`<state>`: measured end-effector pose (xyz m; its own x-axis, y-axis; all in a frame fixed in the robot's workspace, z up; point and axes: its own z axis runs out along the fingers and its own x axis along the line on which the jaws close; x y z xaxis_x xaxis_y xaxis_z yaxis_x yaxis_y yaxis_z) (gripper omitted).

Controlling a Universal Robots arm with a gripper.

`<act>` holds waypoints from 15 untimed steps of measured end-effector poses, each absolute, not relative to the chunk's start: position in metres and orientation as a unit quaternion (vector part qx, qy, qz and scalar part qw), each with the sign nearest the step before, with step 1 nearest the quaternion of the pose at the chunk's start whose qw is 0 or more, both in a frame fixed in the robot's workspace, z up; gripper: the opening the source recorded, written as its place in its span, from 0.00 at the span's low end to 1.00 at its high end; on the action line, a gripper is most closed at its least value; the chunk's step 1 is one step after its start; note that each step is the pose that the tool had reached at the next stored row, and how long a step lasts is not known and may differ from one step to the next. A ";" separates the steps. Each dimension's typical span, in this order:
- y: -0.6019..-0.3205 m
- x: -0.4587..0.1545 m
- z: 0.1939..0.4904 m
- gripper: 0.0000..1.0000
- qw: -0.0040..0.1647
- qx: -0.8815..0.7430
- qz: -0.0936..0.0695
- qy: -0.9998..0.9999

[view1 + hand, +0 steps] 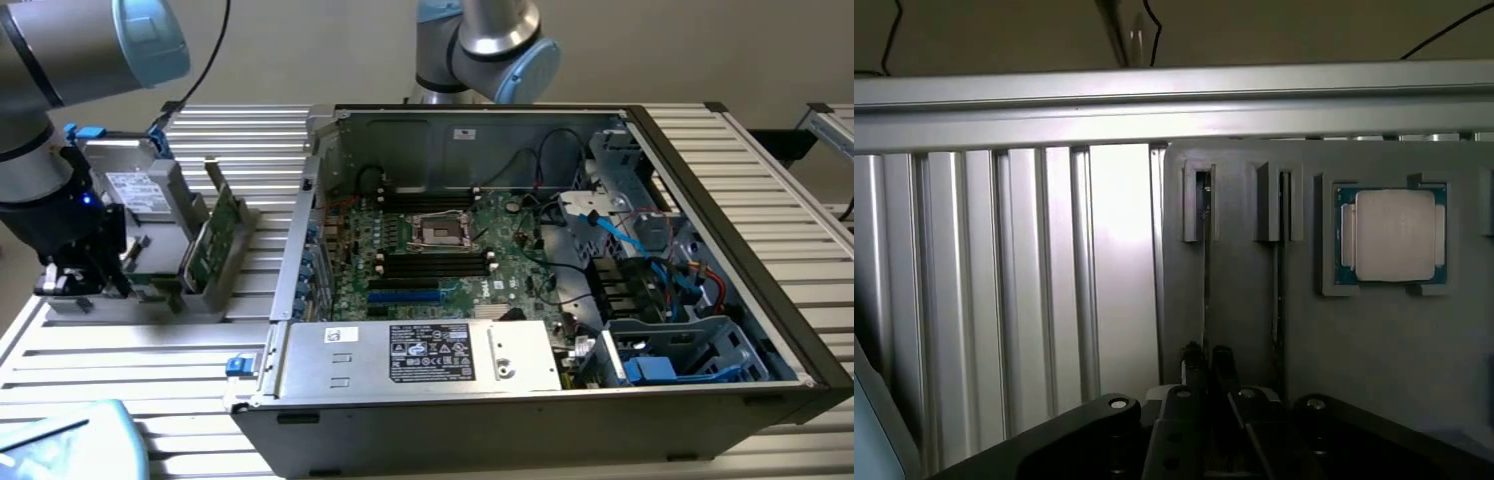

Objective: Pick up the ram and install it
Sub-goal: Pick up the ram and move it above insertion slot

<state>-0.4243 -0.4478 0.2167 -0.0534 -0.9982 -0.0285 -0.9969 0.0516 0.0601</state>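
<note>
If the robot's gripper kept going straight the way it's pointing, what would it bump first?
Probably the grey holder: the gripper points down at it and looks shut on the ram, standing edge-up in its slot.

You're working in a robotics lab cell. A robot arm (47, 60) reaches over a slatted aluminium bench (134, 350) that carries an opened computer case (534, 430), motherboard (461, 250) bare. A grey fixture (1244, 300) racks the ram (1206, 280) and a processor (1394, 235).

Open PC case (534, 425), mobo (514, 255) inside; green card (214, 245) upright in grey holder (1374, 350); CPU (1394, 235) prob. recessed there.
</note>
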 end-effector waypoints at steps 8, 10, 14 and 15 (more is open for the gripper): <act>-0.448 -0.424 0.245 0.15 0.008 0.688 -0.034 -0.725; -0.448 -0.423 0.254 0.15 0.007 0.688 -0.035 -0.725; -0.448 -0.421 0.272 0.15 0.007 0.689 -0.035 -0.724; -0.448 -0.420 0.277 0.15 0.007 0.690 -0.035 -0.723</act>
